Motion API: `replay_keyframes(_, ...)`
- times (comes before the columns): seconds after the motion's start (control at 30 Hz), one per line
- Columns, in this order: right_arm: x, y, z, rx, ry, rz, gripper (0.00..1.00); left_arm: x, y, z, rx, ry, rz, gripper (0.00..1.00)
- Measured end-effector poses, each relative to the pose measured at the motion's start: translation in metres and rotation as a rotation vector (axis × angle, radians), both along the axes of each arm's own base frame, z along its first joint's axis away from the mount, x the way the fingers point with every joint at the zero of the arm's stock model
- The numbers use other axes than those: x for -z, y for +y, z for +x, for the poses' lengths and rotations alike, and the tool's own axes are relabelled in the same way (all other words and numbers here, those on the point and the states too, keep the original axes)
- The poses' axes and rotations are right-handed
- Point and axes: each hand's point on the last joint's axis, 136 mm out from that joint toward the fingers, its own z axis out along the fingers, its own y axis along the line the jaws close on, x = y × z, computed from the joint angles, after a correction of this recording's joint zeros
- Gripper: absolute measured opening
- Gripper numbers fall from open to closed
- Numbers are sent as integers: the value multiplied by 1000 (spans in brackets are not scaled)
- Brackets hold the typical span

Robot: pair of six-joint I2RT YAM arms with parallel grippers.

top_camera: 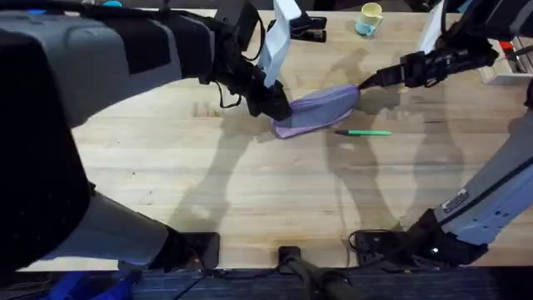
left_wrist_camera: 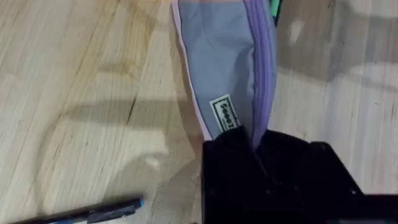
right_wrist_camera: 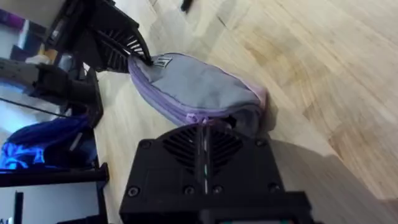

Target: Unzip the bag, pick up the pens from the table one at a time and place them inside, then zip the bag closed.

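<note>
The lavender bag (top_camera: 321, 107) lies on the table (top_camera: 250, 183) at centre, stretched between both grippers. My left gripper (top_camera: 279, 108) is shut on the bag's left end, and the left wrist view shows the fabric (left_wrist_camera: 224, 62) pinched in that gripper (left_wrist_camera: 255, 143). My right gripper (top_camera: 363, 82) is shut at the bag's right end, on the zipper pull (right_wrist_camera: 203, 119) as the right wrist view shows. The zipper line looks closed along its length. A green pen (top_camera: 364, 132) lies just in front of the bag. A dark pen (left_wrist_camera: 87, 213) lies on the wood close to my left gripper.
A yellow mug (top_camera: 369, 18) and a black stapler (top_camera: 306, 33) stand at the table's far edge. A white box (top_camera: 505, 75) sits at the far right. Bare wood stretches in front of the bag.
</note>
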Motion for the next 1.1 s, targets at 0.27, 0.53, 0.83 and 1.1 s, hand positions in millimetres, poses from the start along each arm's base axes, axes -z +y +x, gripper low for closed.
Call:
replay_keyframes(0.27, -25, -3, 13, -8, -40, -17, 30, 0, 0, 0, 0, 0, 0, 47)
replay_keyframes(0.53, -72, -9, 23, -51, -186, -146, 30, 0, 0, 0, 0, 0, 0, 48)
replay_keyframes(0.83, -141, -18, 19, -85, -424, -364, 970, 0, 0, 0, 0, -1, 0, 48)
replay_keyframes(1.1, -142, -13, -2, -102, -327, -359, 996, 0, 0, 0, 0, -1, 0, 48)
